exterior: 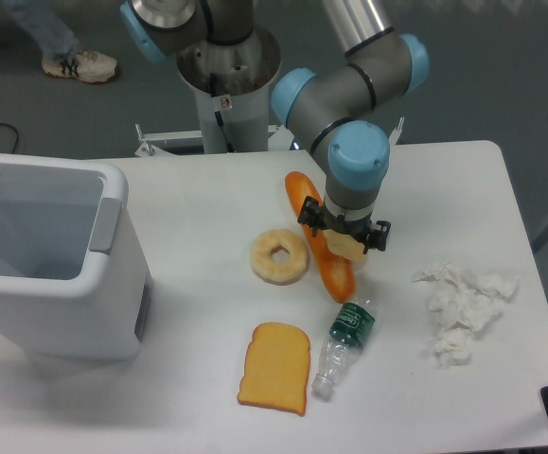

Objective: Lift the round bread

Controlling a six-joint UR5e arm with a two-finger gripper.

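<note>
Right now the bun (346, 248) sits directly under the gripper (344, 235), between the two black fingers (309, 217), so there is no sideways offset left to correct. What matters is only up versus down. Fingers look open over the bun to left and right, with its pale-yellow lower part showing below the wrist. I judge it not yet gripped, though the actual contact faces are hidden by the tool body.

Can't tell whether the bun rests on the table (207, 199) or partly on the baguette. It overlaps the right edge of the baguette (318, 236) in this view, so the two are touching or nearly so.

The baguette runs far-left to near-right, its near end well below the fingers. The bun itself is lumpy and roundish, with no real long axis, so grip angle isn't critical.

Neighbours:
- bagel (279, 256) to the left, apart from the fingers
- bottle (344, 339) nearer, below the bun, clear
- toast (274, 368) near-left, well apart
- tissue (463, 308) to the right, well apart
- bin (46, 255) far left

My read: lowering the open gripper to the bun is the call, and the risk is snagging the baguette.
</note>
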